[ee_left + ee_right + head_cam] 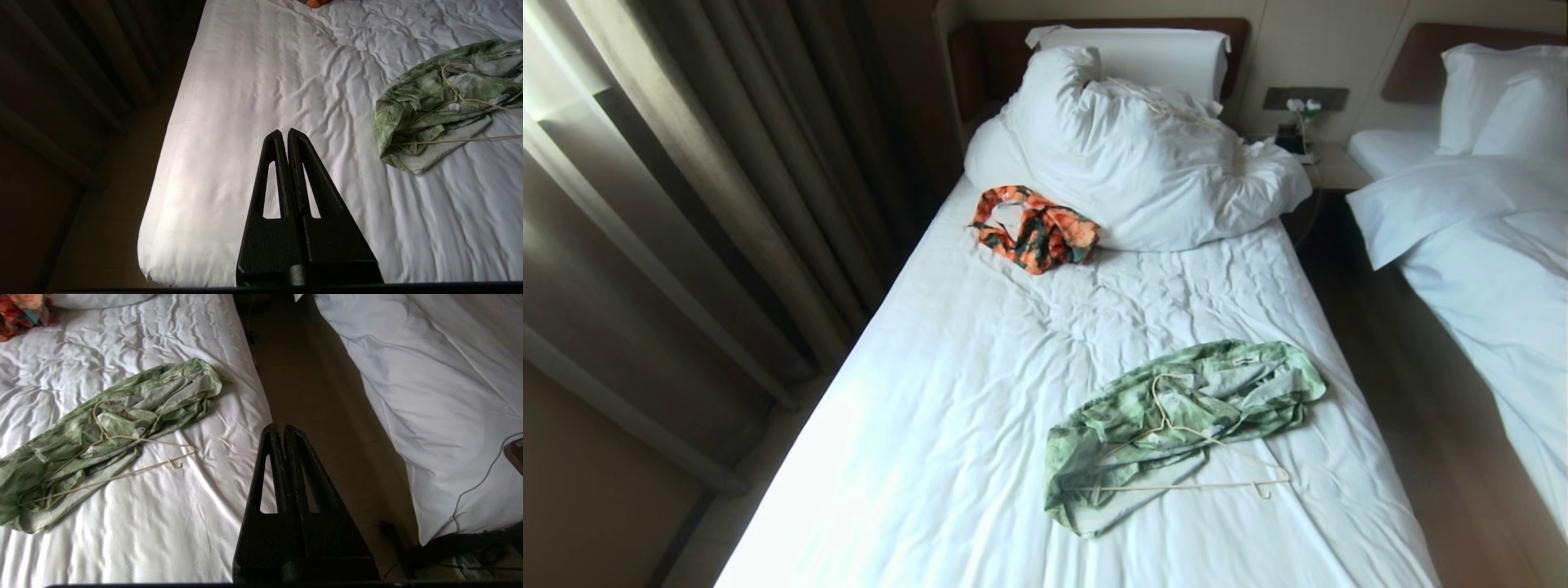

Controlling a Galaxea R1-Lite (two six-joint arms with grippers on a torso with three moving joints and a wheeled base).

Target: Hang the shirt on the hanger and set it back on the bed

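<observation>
A bed with a wrinkled white sheet fills the scene. Near its foot lies the crumpled shirt, the hanger resting loose on top. The left gripper and right gripper hover pressed together, empty. Nothing seems started; next, jaws must part to lift the hanger.

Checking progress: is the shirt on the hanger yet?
No. The shirt lies crumpled on the bed, and the hanger rests loose on top of it, not threaded through the shoulders.
</observation>
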